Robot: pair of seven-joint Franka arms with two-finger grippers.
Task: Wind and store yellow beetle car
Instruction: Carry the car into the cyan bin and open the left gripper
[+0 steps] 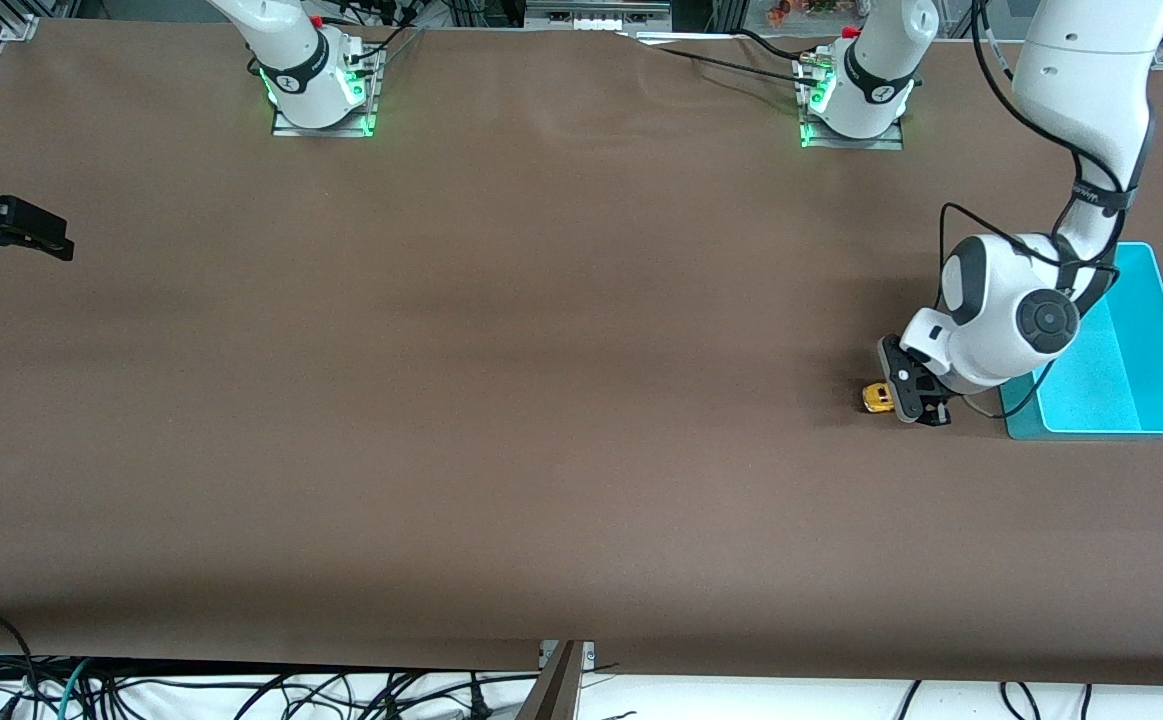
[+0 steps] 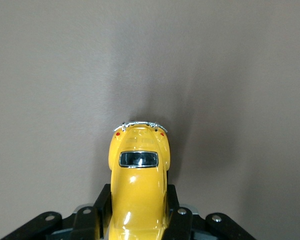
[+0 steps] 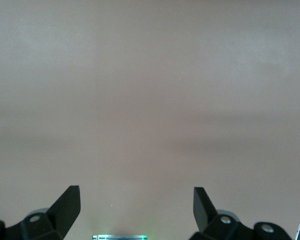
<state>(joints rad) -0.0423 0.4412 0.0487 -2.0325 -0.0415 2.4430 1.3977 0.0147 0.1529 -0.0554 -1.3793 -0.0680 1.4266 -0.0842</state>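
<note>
Front view: left gripper (image 1: 916, 400) sitting low at the left arm's end of the desk (image 1: 501, 400), jaws clamped on the yellow beetle car (image 1: 877, 397), which is just beside the turquoise bin (image 1: 1156, 340). Part of the car poking out from the black fingers on the side away from the bin. Right gripper (image 1: 11, 228) waiting over the right arm's end of the desk, well apart from everything.

Left wrist view: looking down the car's (image 2: 138, 175) roof, dark window and chrome bumper pointing away from the camera, black fingers (image 2: 101, 205) pressing both flanks of the rounded body. Wheels not showing, so impossible to tell whether all are touching the desk (image 2: 230, 75).

Right wrist view: jaws standing wide apart (image 3: 136, 207) over bare brown desk (image 3: 150, 90), holding nothing.

Judging the risks: gripping a smooth, curved shell, so likely slipping or twisting out during the pull-back needed for winding, especially if pressing down too lightly for the wheels to bite. Pressing too hard, possibly jamming the wheels or skidding rather than winding. Releasing over the bin with the spring loaded, possibly shooting against a wall or hopping out. Lifting near the bin's rim, risking a clipped edge.
</note>
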